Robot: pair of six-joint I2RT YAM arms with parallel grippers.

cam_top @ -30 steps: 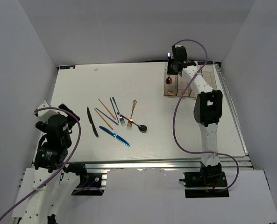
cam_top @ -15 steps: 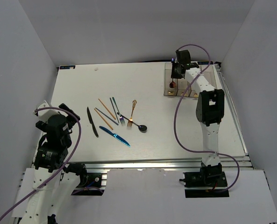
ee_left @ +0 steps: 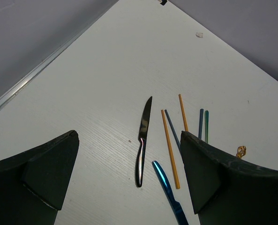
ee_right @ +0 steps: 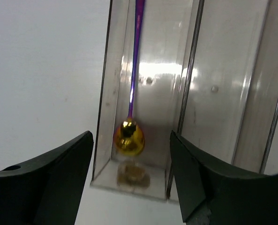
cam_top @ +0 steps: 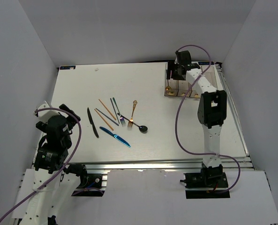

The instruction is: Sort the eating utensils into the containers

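One spoon [ee_right: 129, 136] now lies in the end bin [ee_right: 150, 70] on the table-centre side of the containers [cam_top: 195, 92] at the far right of the table [cam_top: 82, 84]. Its gold bowl rests near the small gold mark [ee_right: 131, 176] at the bin's end, and its purple handle runs along the floor. A second ago the right gripper [cam_top: 177, 71] held that spoon by the handle in the air at the row's edge; half a second ago it was lowering it into the bin. Now the fingers stand wide apart above the bin with nothing between them, and the spoon is free of them. The release looks clean, with the spoon wholly inside the walls.

That appears to settle one piece of the sort. The remaining cutlery lies in a loose cluster well apart from the bins and has not shifted over that second:
- black knife [cam_top: 92, 123]
- blue knife [cam_top: 115, 137]
- orange chopsticks [cam_top: 106, 115]
- blue chopsticks [cam_top: 114, 105]
- gold fork [cam_top: 133, 111]
- dark fork [cam_top: 121, 119]
- dark spoon [cam_top: 140, 127]

The left gripper [ee_left: 129, 137] hangs over the near left of the table, its jaws spread wide and empty, the black knife in its sights.

The next move is probably another grasp at the bins.
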